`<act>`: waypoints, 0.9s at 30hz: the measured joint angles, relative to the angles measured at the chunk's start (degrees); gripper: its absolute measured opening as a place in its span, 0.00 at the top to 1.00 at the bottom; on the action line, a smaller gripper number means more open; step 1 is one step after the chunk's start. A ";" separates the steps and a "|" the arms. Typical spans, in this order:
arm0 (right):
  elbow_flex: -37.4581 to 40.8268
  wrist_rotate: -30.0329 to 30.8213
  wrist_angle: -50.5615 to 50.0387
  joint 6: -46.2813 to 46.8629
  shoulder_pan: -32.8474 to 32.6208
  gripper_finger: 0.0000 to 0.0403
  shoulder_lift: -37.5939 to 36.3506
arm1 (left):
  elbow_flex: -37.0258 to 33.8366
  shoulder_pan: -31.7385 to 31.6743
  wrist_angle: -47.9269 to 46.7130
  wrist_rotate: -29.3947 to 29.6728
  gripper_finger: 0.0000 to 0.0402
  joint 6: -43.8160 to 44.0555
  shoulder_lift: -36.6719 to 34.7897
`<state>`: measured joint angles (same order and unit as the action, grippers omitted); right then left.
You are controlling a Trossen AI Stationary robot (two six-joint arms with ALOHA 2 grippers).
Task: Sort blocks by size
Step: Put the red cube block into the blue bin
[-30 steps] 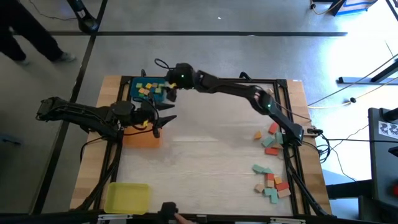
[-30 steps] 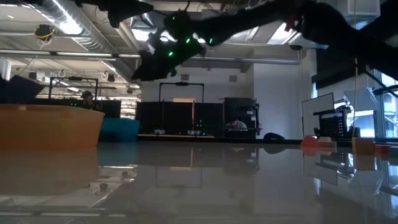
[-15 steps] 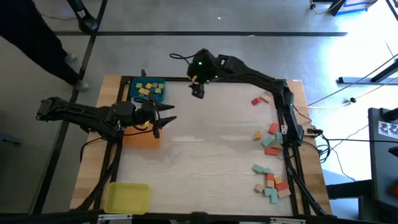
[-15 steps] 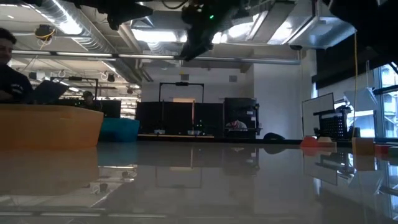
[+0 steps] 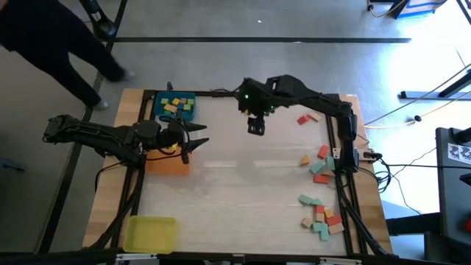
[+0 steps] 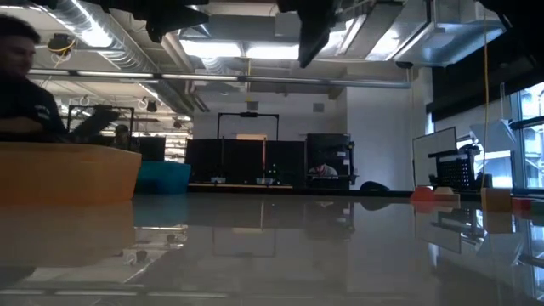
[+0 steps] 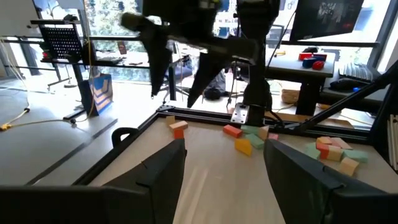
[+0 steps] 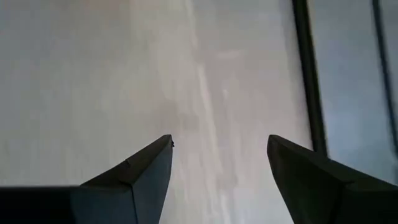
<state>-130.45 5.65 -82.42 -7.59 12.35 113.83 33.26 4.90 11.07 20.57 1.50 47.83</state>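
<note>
Several small yellow and teal blocks [image 5: 175, 104] lie in the blue tray [image 5: 158, 110] at the far left. More blocks lie loose along the table's right side, in one group [image 5: 318, 163], another [image 5: 320, 215] nearer the front, and a red pair [image 5: 307, 118] farther back. My right gripper [image 5: 256, 126] hangs open and empty high over the table's far middle, pointing steeply down at bare table [image 8: 219, 146]. My left gripper [image 5: 193, 140] stands open and level above the orange tray [image 5: 168, 163]. In its wrist view the left gripper [image 7: 224, 162] faces the loose blocks [image 7: 249, 134].
A yellow tray [image 5: 151, 233] sits at the near left corner. A black frame [image 5: 333, 99] borders the table. The table's middle [image 5: 243, 184] is bare. A person [image 5: 51, 44] walks on the floor beyond the far left corner.
My right gripper has swung from above the blue tray toward the table's right and risen, tipping to point more steeply down; it stays open and empty. The person beyond the far left corner has walked along.
</note>
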 joint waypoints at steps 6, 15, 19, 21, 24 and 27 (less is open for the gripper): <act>0.04 5.72 -4.42 4.16 -4.75 0.35 -0.91 | 0.00 0.00 -0.02 0.00 0.49 0.00 0.00; 7.48 9.14 -5.31 8.94 -8.05 0.35 -5.80 | 0.00 0.00 -0.45 -0.01 0.49 -0.39 0.00; 19.26 11.01 -1.15 11.86 -7.79 0.35 -12.81 | 0.00 0.00 -0.55 -0.01 0.49 -0.39 0.00; 26.33 11.55 1.88 13.31 -7.81 0.35 -17.51 | 0.00 -0.01 -0.55 -0.01 0.49 -0.39 0.00; 36.81 11.88 5.21 16.65 -7.83 0.35 -25.20 | 0.00 -0.01 -0.64 0.01 0.49 -0.39 0.00; 45.89 11.74 5.93 22.92 -7.92 0.35 -32.44 | 0.00 -0.01 -1.44 0.00 0.49 -0.41 -0.01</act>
<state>-84.56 17.39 -76.49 15.33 4.43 81.39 33.26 4.89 9.63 20.56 1.09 47.82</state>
